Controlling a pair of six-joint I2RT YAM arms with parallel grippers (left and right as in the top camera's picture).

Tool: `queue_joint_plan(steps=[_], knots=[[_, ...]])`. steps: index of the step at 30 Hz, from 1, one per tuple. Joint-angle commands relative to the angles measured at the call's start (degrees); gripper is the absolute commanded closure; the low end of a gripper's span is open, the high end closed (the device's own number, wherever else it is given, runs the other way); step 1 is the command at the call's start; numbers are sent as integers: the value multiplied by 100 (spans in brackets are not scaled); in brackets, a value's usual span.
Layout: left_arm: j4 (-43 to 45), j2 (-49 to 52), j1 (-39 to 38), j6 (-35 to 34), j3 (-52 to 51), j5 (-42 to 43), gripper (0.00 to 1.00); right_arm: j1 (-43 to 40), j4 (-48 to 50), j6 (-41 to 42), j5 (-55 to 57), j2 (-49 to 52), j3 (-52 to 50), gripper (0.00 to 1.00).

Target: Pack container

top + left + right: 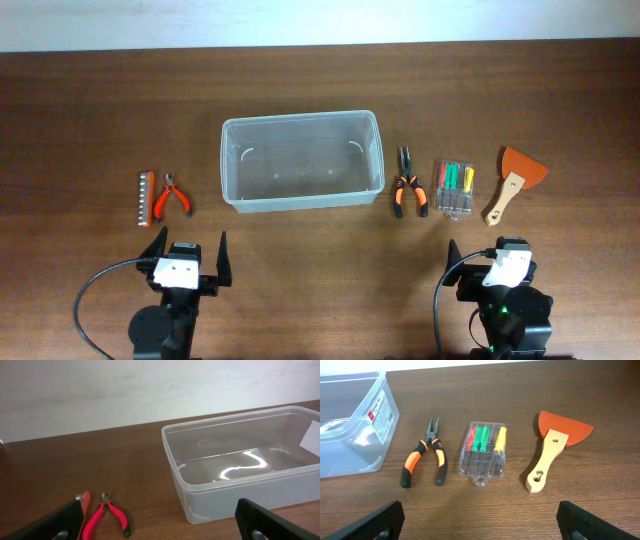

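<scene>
Fingers of the left gripper stand wide apart with nothing between them, low over the near side of the dark brown wooden table. Just ahead of it lie small red-handled cutters, and beside them on the outer side a narrow orange-red and silver-grey tool, the two close but apart. Further in, at the table's middle, sits the clear translucent rectangular plastic container, upright with its open top upward, ahead of and between the two arms. The right gripper is likewise spread wide and holds nothing. Ahead of it lies a small clear plastic case of green, red and yellow screwdrivers. Orange-and-black long-nose pliers lie between that case and the container. An orange-bladed scraper with a pale wooden handle lies on the case's outer side.
</scene>
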Motion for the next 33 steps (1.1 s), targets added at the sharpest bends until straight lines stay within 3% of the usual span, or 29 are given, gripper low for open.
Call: queue_joint_plan(steps=[1, 33], knots=[[33, -48, -13, -66, -48, -42, 1, -28, -2, -15, -11, -48, -39, 2], [33, -33, -13, -68, -4, 0, 1, -28, 197, -15, -144, -48, -4, 1]])
